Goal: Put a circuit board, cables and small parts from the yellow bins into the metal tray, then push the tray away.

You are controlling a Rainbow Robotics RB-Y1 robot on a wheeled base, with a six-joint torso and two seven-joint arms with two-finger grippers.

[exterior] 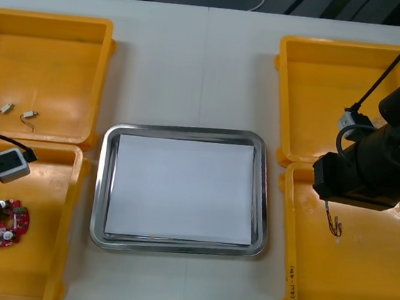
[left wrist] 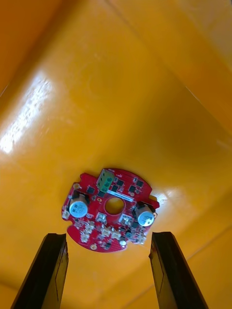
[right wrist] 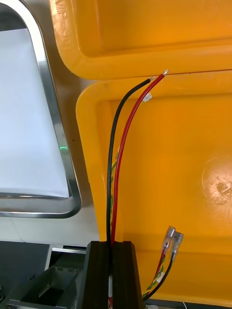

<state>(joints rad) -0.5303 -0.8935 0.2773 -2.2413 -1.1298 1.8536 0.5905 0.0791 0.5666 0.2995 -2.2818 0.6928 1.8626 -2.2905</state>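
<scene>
Right gripper with cables near metal tray

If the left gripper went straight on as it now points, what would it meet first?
Probably the red circuit board, lying just ahead of the open left gripper on the floor of the yellow bin; depth is unclear. The right gripper holds cables over a right-hand bin.

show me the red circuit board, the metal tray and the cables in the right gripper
red circuit board (left wrist: 99, 218), left wrist view, beside its centre hole
metal tray (exterior: 102, 183), front view, left rim
cables (right wrist: 112, 203), right wrist view, middle of the bundle
</scene>
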